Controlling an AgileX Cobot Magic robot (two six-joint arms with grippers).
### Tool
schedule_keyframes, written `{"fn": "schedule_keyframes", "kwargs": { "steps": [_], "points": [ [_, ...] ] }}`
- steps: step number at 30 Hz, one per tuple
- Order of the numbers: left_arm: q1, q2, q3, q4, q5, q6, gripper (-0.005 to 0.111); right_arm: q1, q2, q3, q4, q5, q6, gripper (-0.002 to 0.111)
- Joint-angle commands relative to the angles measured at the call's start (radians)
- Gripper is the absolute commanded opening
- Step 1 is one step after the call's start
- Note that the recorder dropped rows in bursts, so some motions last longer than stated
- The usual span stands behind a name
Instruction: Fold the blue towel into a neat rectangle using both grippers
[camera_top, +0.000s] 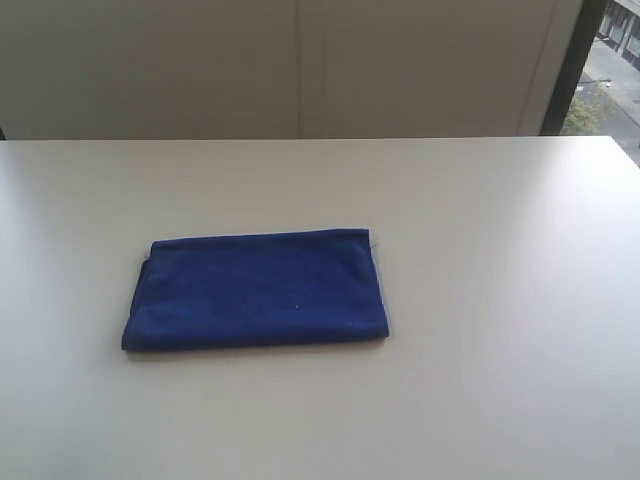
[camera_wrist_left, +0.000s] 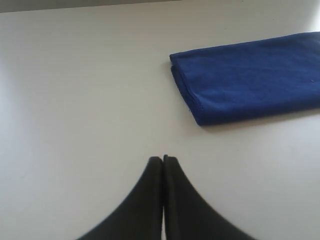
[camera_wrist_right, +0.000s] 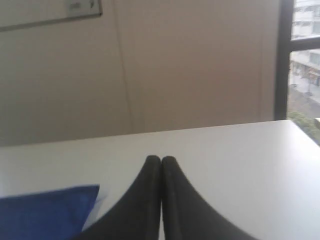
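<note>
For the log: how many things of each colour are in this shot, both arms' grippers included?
blue: 1, the towel, lying folded
black: 2, the left gripper and the right gripper, both shut and empty
white: 1, the table
total: 4

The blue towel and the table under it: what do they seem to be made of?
The blue towel looks like soft cloth, perhaps microfibre: matte, slightly fuzzy surface, thick rounded folds at its edge. The table seems a hard smooth board, possibly laminate: plain off-white, with a soft sheen.
</note>
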Motion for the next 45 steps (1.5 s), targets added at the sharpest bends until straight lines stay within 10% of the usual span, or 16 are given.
{"fn": "schedule_keyframes", "kwargs": {
  "steps": [1,8,45],
  "points": [
    [0.004,-0.005,0.004,-0.004,-0.002,-0.006,0.000,-0.115,-0.146,0.007,0.001,0.192,0.063,0.000],
    [0.004,-0.005,0.004,-0.004,-0.002,-0.006,0.000,-0.119,-0.146,0.007,-0.033,0.442,-0.045,0.000],
    [0.002,-0.005,0.004,-0.004,-0.002,-0.004,0.000,-0.008,-0.146,0.007,-0.027,0.427,-0.080,0.000]
  ]
}}
